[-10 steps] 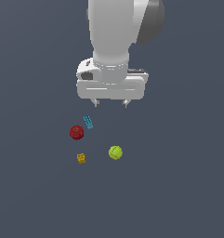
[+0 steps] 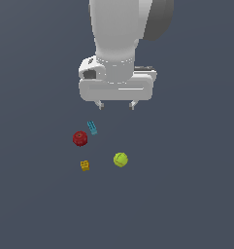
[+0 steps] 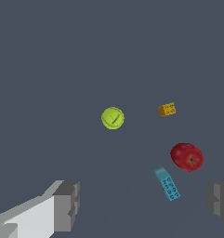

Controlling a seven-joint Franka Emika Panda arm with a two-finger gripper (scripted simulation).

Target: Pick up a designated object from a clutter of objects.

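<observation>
Red round object [image 2: 80,138], teal brick [image 2: 92,128], orange block [image 2: 85,165] flank the yellow-green ball [image 2: 120,159].

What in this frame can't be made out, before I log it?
- Claw: exterior view shows only its fingertips below the wrist housing; the wrist view's edges cut off both fingers.
- Yellow-green ball: underside hidden in both views.
- Orange-yellow block and teal studded brick: undersides hidden in both views.
- Dark red round object: identity unclear.
</observation>
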